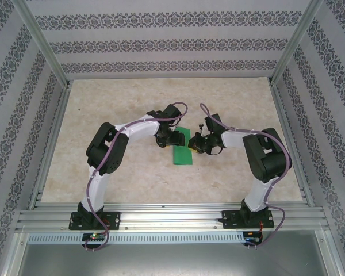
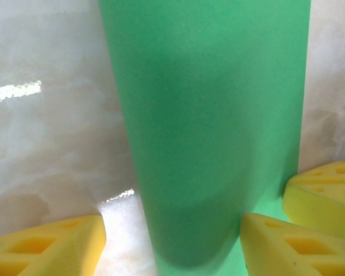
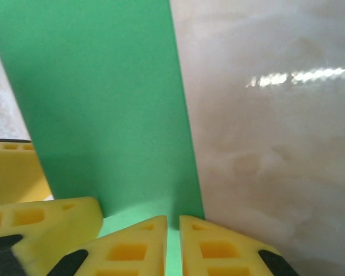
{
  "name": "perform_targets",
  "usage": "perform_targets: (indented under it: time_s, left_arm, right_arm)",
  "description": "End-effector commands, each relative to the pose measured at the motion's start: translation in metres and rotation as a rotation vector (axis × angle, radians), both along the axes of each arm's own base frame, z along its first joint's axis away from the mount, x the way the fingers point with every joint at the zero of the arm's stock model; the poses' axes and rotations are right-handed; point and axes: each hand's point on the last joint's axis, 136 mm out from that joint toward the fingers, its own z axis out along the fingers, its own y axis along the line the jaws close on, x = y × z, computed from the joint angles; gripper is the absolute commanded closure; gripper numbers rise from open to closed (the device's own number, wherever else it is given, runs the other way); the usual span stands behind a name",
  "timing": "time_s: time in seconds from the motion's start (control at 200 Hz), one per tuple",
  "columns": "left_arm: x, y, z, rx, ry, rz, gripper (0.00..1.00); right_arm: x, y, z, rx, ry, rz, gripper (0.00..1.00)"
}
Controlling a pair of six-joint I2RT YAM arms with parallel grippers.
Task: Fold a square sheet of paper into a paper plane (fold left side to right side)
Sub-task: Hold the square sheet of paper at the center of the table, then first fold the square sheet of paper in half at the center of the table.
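Progress: early. The square sheet of paper point(image 1: 183, 154) lies abt mid-table point(image 1: 132, 178), between the two arms and well apart from every table edge & corner. From the top cam it reads as a narrow strip, not a square, so I judge the left-to-right fold is already laid over.

In the left wrist view one long side of the sheet bulges up in a soft rounded roll w/ shading along it. No sharp line shows there, so the crease prob. isn't pressed flat yet. Left to do: flatten that crease, then all the nose & wing folds. Nothing dart-shaped so far.

Claws:
- Left gripper point(image 2: 172, 230): jaws stand apart, one yellow finger each side of the strip's near end. It grips nothing as far as I can tell.
- Right gripper point(image 3: 172, 221): pads nearly together, w/ just a thin slit and green showing in it. I judge it is resting on the sheet abt midway along, close to the straight long edge.

Look of the paper: bright green, matte, plain, no print. Edges are straight & clean, w/ no tears or stray wrinkles visible. The flat layer hugs the table; the upper one arches off it.
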Motion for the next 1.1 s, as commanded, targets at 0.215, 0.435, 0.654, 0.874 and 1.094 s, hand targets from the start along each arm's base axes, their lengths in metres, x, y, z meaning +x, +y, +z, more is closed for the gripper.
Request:
perform_targets:
  time_s: [0.215, 0.435, 0.654, 0.874, 1.094]
  left_arm:
    - [-0.014, -0.018, -0.026, -0.021, 0.024, -0.044, 0.33]
    - [-0.004, -0.009, 0.024, -0.072, -0.055, -0.019, 0.31]
    - [0.002, 0.000, 0.063, -0.144, -0.122, -0.001, 0.32]
    - [-0.001, -0.039, 0.078, -0.385, -0.099, -0.055, 0.50]
    - [-0.001, -0.047, 0.048, -0.395, -0.037, -0.051, 0.55]
  right_arm:
    - [-0.009, -0.010, -0.024, -0.117, 0.058, 0.023, 0.86]
    - [-0.015, -0.017, -0.034, -0.166, 0.092, 0.035, 0.86]
    - [-0.016, -0.019, -0.036, -0.178, 0.097, 0.039, 0.87]
    - [-0.015, -0.019, -0.035, -0.180, 0.092, 0.039, 0.87]
    - [-0.015, -0.020, -0.033, -0.183, 0.089, 0.038, 0.87]
